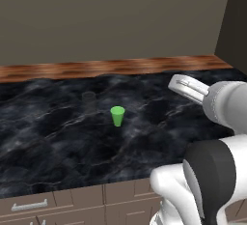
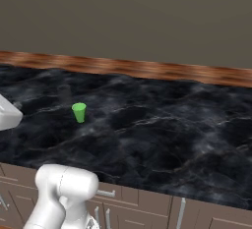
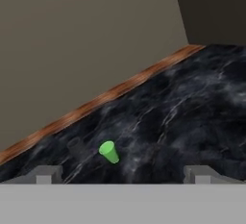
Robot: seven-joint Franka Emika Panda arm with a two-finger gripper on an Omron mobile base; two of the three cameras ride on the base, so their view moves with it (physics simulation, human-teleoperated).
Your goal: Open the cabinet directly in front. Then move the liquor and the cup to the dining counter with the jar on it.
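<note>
So the green cup [image 1: 117, 115] is sitting upright, wide rim up and narrow base down, out in the middle of the dining counter [image 1: 58, 142], right beside a faint see-through jar [image 1: 88, 100]. It looks light, stiff and smooth, so I'd pinch it across the tapered wall near the middle, since it could slip or tip easily. The gripper [image 3: 123, 175] hangs back from it with its jaws spread wide, holding nothing.

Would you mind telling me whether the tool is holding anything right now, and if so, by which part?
Nothing is held. The tool stands open, and the green cup sits apart from it on the dining counter.
</note>
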